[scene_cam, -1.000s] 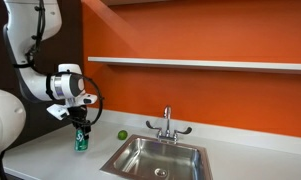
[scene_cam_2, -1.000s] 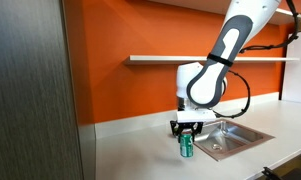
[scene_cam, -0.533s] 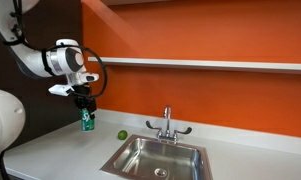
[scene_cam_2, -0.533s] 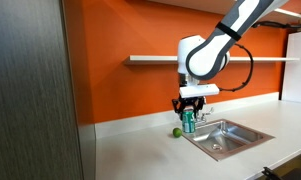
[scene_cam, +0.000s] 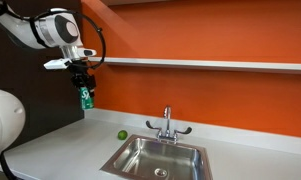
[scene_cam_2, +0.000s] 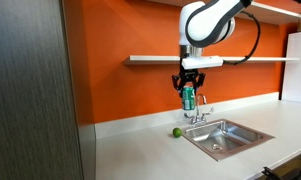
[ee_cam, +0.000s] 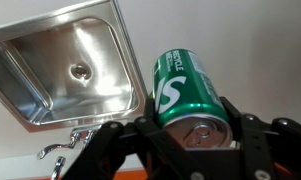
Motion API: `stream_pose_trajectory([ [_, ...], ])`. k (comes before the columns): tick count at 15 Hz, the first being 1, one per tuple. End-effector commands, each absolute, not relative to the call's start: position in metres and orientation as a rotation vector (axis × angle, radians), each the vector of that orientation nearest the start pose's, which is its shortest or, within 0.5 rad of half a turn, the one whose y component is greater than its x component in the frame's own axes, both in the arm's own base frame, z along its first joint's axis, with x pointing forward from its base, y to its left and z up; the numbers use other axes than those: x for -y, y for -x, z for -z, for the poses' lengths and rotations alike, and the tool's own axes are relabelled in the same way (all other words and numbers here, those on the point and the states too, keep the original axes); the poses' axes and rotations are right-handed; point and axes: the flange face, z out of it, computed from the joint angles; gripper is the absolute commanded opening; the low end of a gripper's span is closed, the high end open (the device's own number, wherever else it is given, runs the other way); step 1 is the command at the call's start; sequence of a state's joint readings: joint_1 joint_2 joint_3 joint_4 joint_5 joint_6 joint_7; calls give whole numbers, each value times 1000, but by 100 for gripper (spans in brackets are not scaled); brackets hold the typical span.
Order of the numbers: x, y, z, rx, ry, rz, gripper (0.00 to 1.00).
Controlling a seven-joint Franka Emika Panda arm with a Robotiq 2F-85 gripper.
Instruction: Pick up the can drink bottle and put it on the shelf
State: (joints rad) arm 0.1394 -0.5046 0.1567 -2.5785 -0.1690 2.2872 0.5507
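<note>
My gripper [scene_cam: 84,88] is shut on the green drink can [scene_cam: 87,97] and holds it in the air, well above the countertop. In an exterior view the can [scene_cam_2: 188,97] hangs just below the level of the white wall shelf [scene_cam_2: 155,60]. The shelf [scene_cam: 210,64] runs along the orange wall to the right of the can. In the wrist view the can [ee_cam: 185,88] fills the space between my jaws [ee_cam: 194,140], silvery top toward the camera.
A steel sink [scene_cam: 155,157] with a faucet [scene_cam: 168,124] is set in the grey countertop [scene_cam: 50,155]. A small green lime [scene_cam: 121,135] lies left of the sink; it also shows in an exterior view [scene_cam_2: 175,131]. A dark cabinet panel [scene_cam_2: 30,90] stands close by.
My gripper has risen steadily with the can, from just above the countertop up to nearly shelf height. The lime and sink have not moved.
</note>
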Motion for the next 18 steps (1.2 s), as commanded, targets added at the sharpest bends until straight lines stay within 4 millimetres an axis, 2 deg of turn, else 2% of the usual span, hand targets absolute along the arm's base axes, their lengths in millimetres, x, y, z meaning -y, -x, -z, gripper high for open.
stream_pose_trajectory([
  [1, -122, -378, -505, -221, 3221, 526, 38],
  [7, -132, -374, -579, -186, 3188, 721, 38],
  [18, -151, -402, -682, -71, 3124, 1059, 38],
])
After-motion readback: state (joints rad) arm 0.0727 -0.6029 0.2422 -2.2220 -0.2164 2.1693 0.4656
